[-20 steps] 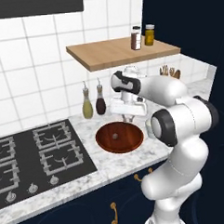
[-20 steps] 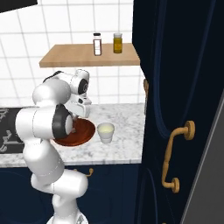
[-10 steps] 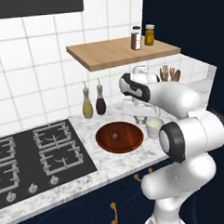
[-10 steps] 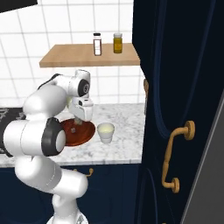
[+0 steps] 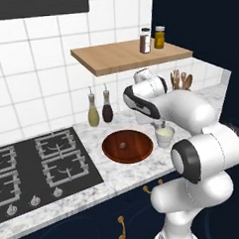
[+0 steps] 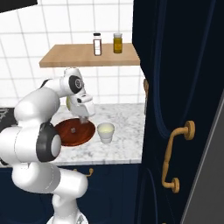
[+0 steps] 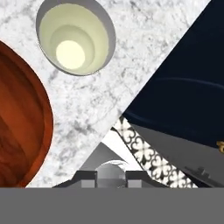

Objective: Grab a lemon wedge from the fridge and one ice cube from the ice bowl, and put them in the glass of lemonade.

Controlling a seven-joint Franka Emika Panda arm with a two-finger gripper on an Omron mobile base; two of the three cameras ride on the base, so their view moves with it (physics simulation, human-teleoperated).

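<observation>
**Hand swings from the bowl towards the cup**

The fingers (image 7: 87, 176) are pinched in on a tiny pale grey ice cube (image 7: 111, 170), which shows as a small rounded lump wedged between the two dark tips. A second ago the hand hung straight over the wide reddish-brown wooden bowl (image 5: 143, 153). Since then it has swung to the right, and the fingers (image 5: 160, 124) now sit above the gap between the bowl and the short pale cup of yellow lemonade (image 5: 164, 135). The big white elbow has come round and forward with it.

From the hand's own camera, the cup (image 7: 74, 37) lies ahead with its yellow contents plain to see. The bowl's rim (image 7: 30, 131) curves along one side, and the grey-veined marble bench (image 7: 96, 105) lies between them. Cup and bowl stand just beside each other without touching, where they stood before. Another small grey cube (image 5: 124, 145) lies in the middle of the bowl.
</observation>
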